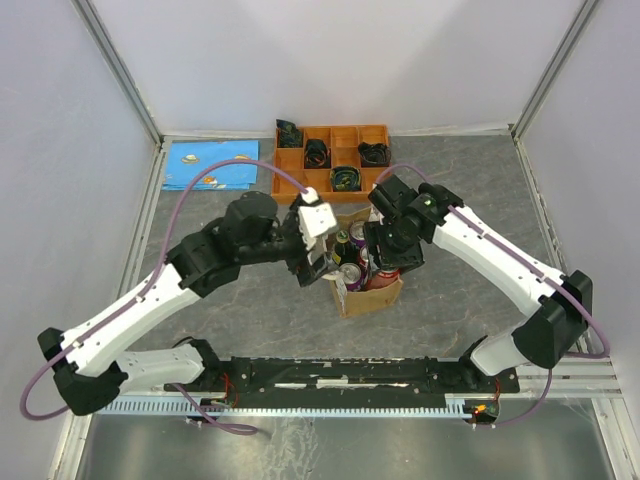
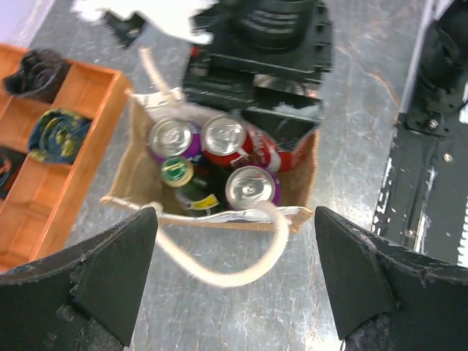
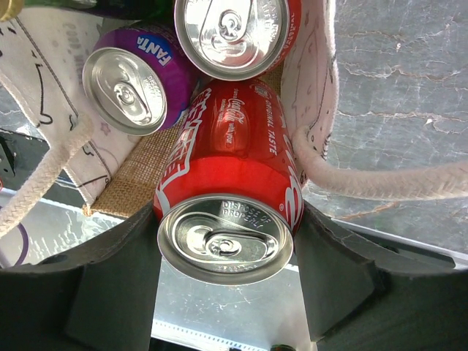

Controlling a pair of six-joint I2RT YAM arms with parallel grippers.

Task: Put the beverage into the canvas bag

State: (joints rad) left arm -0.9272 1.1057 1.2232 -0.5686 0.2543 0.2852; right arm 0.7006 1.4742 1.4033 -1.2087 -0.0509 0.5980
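The red Coke can (image 3: 232,157) is pinched between the right gripper's (image 3: 227,252) jaws, tilted, with its far end tucked into the canvas bag (image 2: 126,179) beside a purple Fanta can (image 3: 135,91) and a second red can (image 3: 230,29). The left gripper (image 2: 234,274) is held over the bag's rim, jaws spread wide.

We see a robot lab cell: white panels (image 1: 330,60), aluminium framing (image 1: 118,70), arm-mounting rail (image 1: 340,372) at six o'clock on the table (image 1: 250,320).
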